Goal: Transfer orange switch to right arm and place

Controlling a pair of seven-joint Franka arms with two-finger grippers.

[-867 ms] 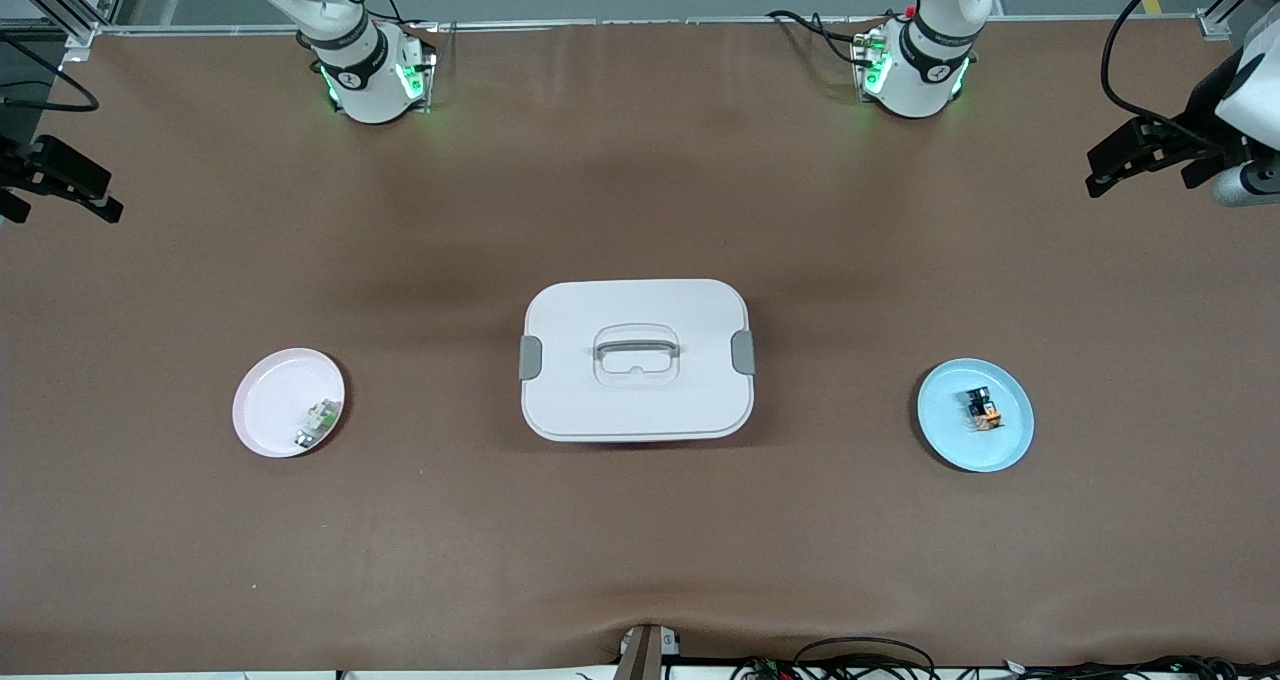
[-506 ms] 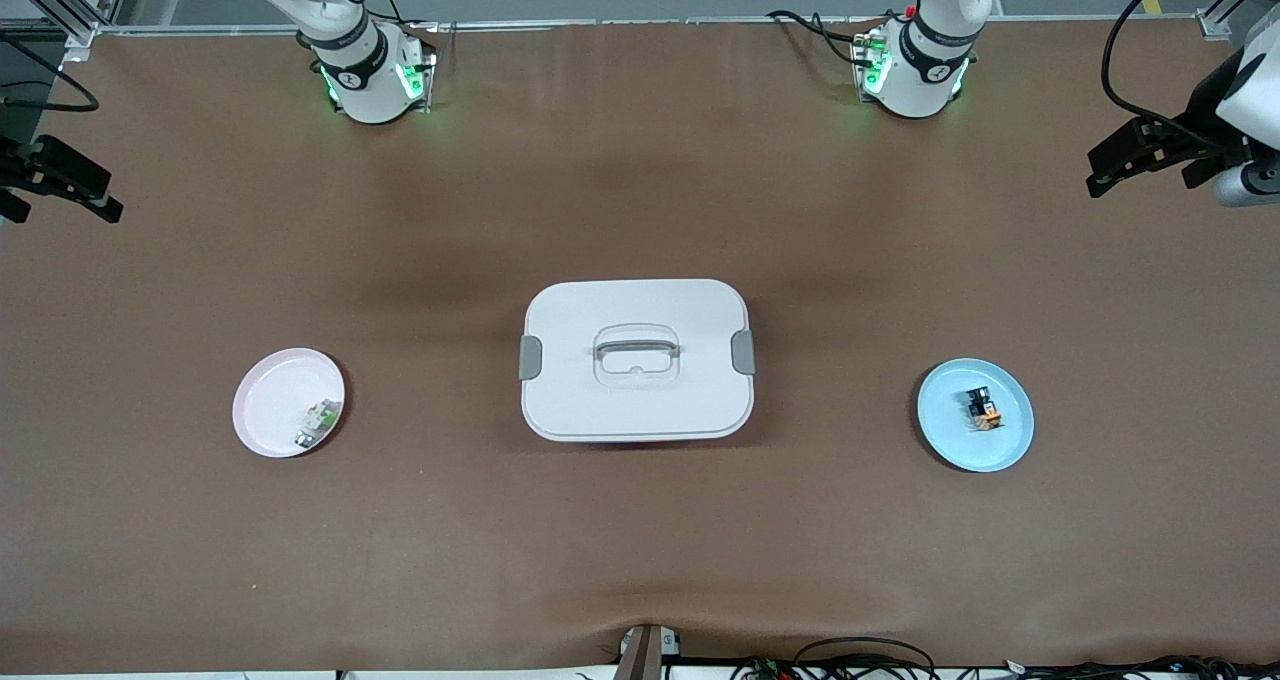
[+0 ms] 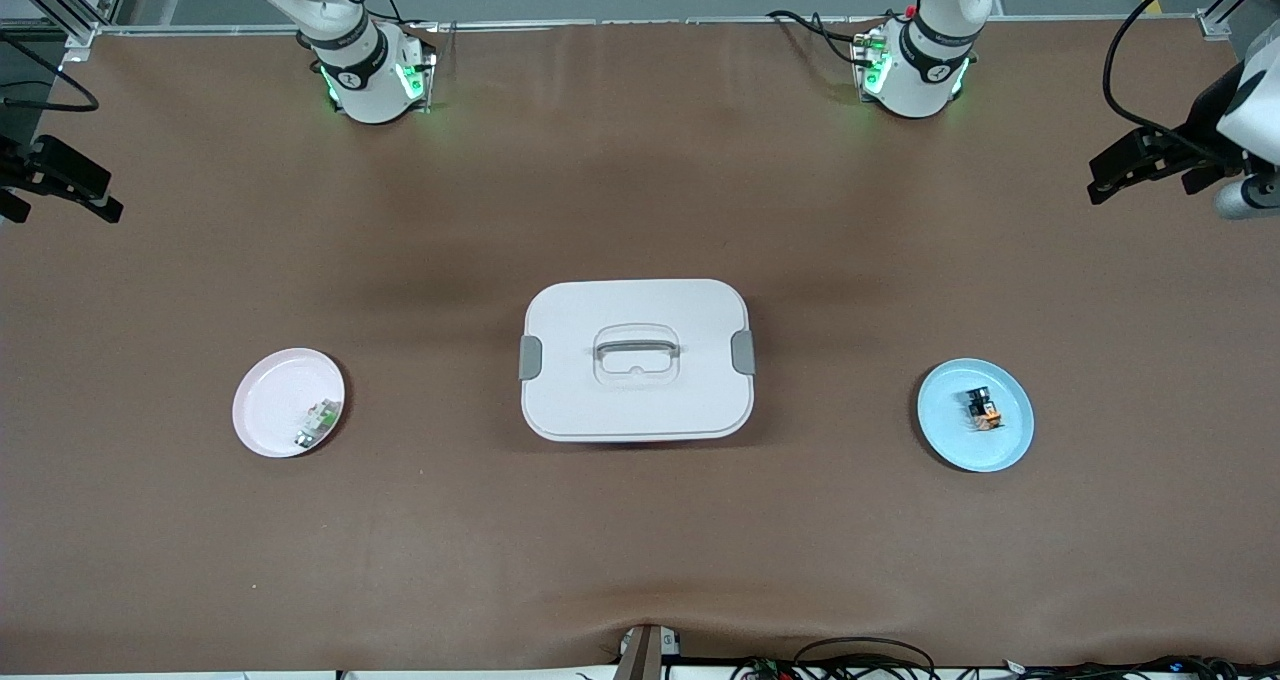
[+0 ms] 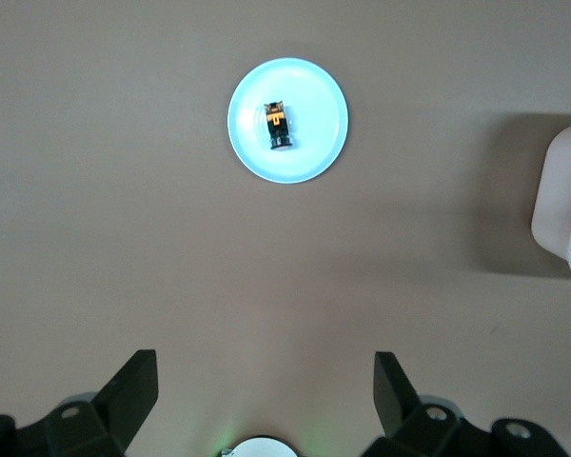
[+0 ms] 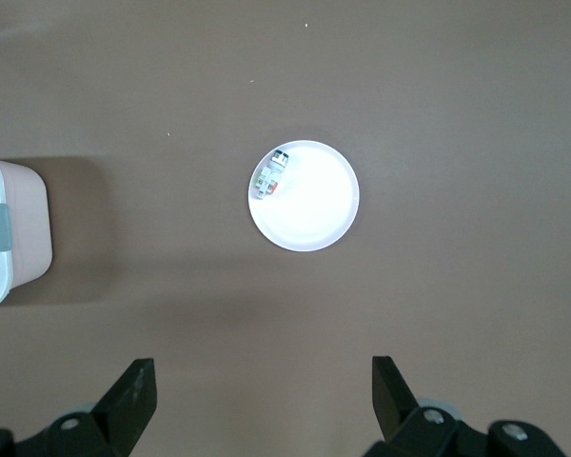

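Orange cap on a small black body: the orange switch (image 3: pixel 981 408) lies on the blue plate (image 3: pixel 1008 450), toward the left arm's end of the table, roughly midway between the table's two long edges. Nothing holds it yet.

Left gripper (image 3: pixel 1150 163) hangs high over the table's short edge at the left arm's end, jaws released, empty. Right gripper (image 3: pixel 62 185) hangs over the opposite short edge, jaws likewise spread, empty; I read the right arm as waiting.

Handling, my judgement: the switch looks light, rigid, hard plastic, and small against the fingers. It could skate on the smooth plate if one finger arrives first. I'd close across the black body's two long flat sides, not on the orange cap, and take it near one end so the right gripper has bare body left for the handover.

Views compared:
- The front view gives the whole layout: white lidded box (image 3: pixel 636 360) at the table's centre, pink plate (image 3: pixel 270 400) with the small green-white-grey part (image 3: pixel 317 422) toward the right arm's end, both arm bases at the upper edge.
- The left wrist view looks straight down on the switch (image 4: pixel 277 125) and shows its long axis and the orange band crossing the body, which the front view leaves vague; it also confirms the fingertips (image 4: pixel 138 376) spread wide.
- The right wrist view shows only the pink plate (image 5: pixel 319 214), its part and a corner of the box; no switch there.
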